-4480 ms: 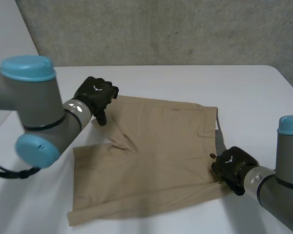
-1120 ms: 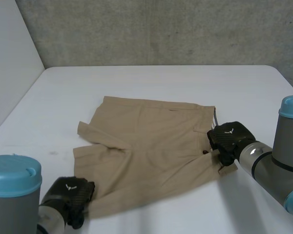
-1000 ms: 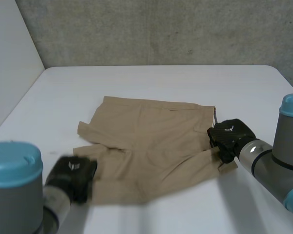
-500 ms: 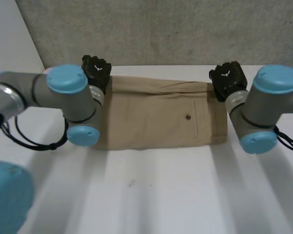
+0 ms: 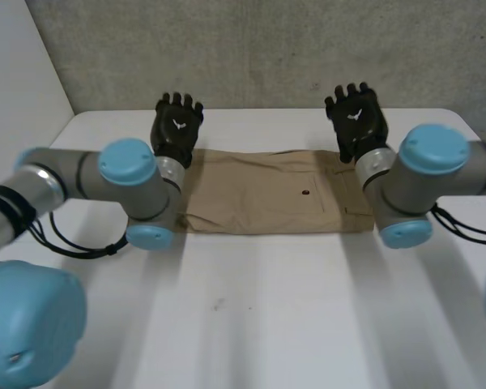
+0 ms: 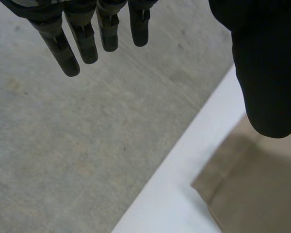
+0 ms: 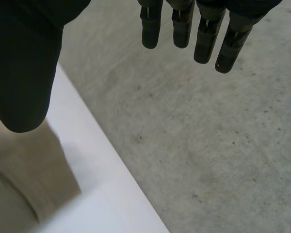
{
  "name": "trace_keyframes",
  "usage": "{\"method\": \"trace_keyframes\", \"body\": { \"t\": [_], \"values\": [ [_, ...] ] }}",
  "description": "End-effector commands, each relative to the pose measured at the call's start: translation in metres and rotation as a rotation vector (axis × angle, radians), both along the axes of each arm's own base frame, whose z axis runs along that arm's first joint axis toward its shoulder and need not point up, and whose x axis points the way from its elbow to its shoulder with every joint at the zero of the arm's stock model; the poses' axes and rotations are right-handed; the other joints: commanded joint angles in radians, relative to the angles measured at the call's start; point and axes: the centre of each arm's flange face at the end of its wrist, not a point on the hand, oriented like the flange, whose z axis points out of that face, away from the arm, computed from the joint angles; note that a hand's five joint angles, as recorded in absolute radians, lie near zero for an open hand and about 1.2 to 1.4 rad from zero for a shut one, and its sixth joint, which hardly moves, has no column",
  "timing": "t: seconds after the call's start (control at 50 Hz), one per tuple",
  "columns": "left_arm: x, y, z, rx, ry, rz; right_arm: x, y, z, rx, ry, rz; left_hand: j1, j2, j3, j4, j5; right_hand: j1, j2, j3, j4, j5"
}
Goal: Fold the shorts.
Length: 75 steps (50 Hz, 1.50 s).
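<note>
Khaki shorts (image 5: 267, 193) lie in a flat band toward the far side of the white table (image 5: 267, 308). Left hand (image 5: 176, 130) and right hand (image 5: 355, 120) hover at its far corners, fingers spread, holding nothing. The fabric looks light and floppy, so I'd pinch the corners of one short end.

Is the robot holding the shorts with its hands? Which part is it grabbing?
Nothing is held. The left hand and the right hand are both open, fingers straight, by the far edge of the folded shorts, which lie on the table.
</note>
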Motion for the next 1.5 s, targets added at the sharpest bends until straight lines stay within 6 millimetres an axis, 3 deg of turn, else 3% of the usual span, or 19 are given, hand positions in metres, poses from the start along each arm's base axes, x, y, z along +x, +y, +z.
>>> {"method": "trace_keyframes", "body": {
  "t": [0.02,0.2,0.32,0.46,0.52,0.54,0.72,0.86,0.92,1.0,1.08,1.1,1.18,1.24,1.26,1.38,1.42,1.48,1.5],
  "values": [
    [0.028,0.045,0.053,0.091,0.123,-0.012,-0.026,0.061,0.041,0.300,-0.222,0.058,-0.018,-0.030,-0.048,-0.033,-0.046,-0.032,-0.051,-0.039,-0.065,-0.071],
    [0.059,0.105,0.041,0.308,0.256,-0.023,-0.049,0.093,-0.011,0.624,-0.187,0.041,-0.018,-0.030,-0.048,-0.033,-0.046,0.013,-0.006,0.006,-0.020,-0.026],
    [0.068,0.121,0.028,0.374,0.270,-0.012,-0.054,0.083,-0.042,0.637,-0.182,0.011,-0.018,-0.030,-0.048,-0.033,-0.046,0.256,0.238,0.250,0.224,0.217],
    [0.073,0.123,0.019,0.397,0.261,0.007,-0.054,0.070,-0.055,0.537,-0.188,-0.008,-0.018,-0.030,-0.048,-0.033,-0.046,0.599,0.581,0.593,0.566,0.560],
    [0.075,0.122,0.018,0.401,0.260,0.012,-0.056,0.065,-0.053,0.475,-0.182,-0.032,-0.018,-0.030,-0.048,-0.033,-0.046,0.910,0.892,0.904,0.877,0.871],
    [0.075,0.122,0.017,0.402,0.260,0.013,-0.057,0.062,-0.052,0.437,-0.175,-0.053,-0.018,-0.030,-0.048,-0.033,-0.046,1.187,1.168,1.180,1.154,1.148],
    [0.076,0.123,0.022,0.393,0.266,0.017,-0.073,0.056,-0.027,0.295,-0.068,-0.146,-0.018,-0.030,-0.048,-0.033,-0.046,1.189,1.171,1.183,1.157,1.150],
    [0.079,0.129,0.042,0.356,0.286,0.005,-0.103,0.046,-0.014,0.269,0.139,-0.222,-0.018,-0.030,-0.048,-0.033,-0.046,1.189,1.171,1.183,1.157,1.150],
    [0.081,0.131,0.054,0.329,0.298,-0.001,-0.102,0.044,-0.004,0.215,0.223,-0.209,-0.018,-0.030,-0.048,-0.033,-0.046,1.189,1.171,1.183,1.157,1.150],
    [0.081,0.130,0.068,0.293,0.317,-0.010,-0.090,0.039,0.010,0.107,0.327,-0.134,-0.018,-0.030,-0.048,-0.033,-0.046,1.189,1.171,1.183,1.157,1.150],
    [0.079,0.125,0.083,0.244,0.342,-0.020,-0.045,0.058,0.029,0.006,0.335,0.047,-0.018,-0.030,-0.048,-0.033,-0.046,1.189,1.171,1.183,1.157,1.150],
    [0.078,0.124,0.087,0.234,0.347,-0.021,-0.024,0.069,0.037,-0.033,0.321,0.124,-0.018,-0.030,-0.048,-0.033,-0.046,1.189,1.171,1.183,1.157,1.150],
    [0.074,0.118,0.103,0.187,0.372,-0.031,0.018,0.097,0.041,-0.075,0.298,0.295,-0.018,-0.030,-0.048,-0.033,-0.046,1.189,1.171,1.183,1.157,1.150],
    [0.072,0.112,0.115,0.155,0.400,-0.038,0.040,0.115,0.034,-0.079,0.297,0.400,-0.018,-0.030,-0.048,-0.033,-0.046,1.189,1.171,1.183,1.157,1.150],
    [0.071,0.112,0.119,0.146,0.410,-0.041,0.057,0.131,0.025,-0.075,0.298,0.493,-0.018,-0.030,-0.048,-0.033,-0.046,1.189,1.171,1.183,1.157,1.150],
    [0.068,0.101,0.139,0.107,0.473,-0.058,0.078,0.159,-0.003,0.009,0.266,0.669,-0.018,-0.030,-0.048,-0.033,-0.046,1.189,1.171,1.183,1.157,1.150],
    [0.067,0.097,0.140,0.100,0.481,-0.059,0.080,0.163,-0.007,0.073,0.217,0.704,-0.018,-0.030,-0.048,-0.033,-0.046,0.943,0.924,0.936,0.910,0.904],
    [0.060,0.091,0.139,0.100,0.483,-0.069,0.080,0.162,-0.002,0.151,0.128,0.703,-0.018,-0.030,-0.048,-0.033,-0.046,0.172,0.154,0.165,0.139,0.133],
    [0.059,0.090,0.140,0.098,0.485,-0.072,0.079,0.161,0.001,0.166,0.103,0.699,-0.018,-0.030,-0.048,-0.033,-0.046,0.041,0.022,0.034,0.008,0.002]
  ]
}}
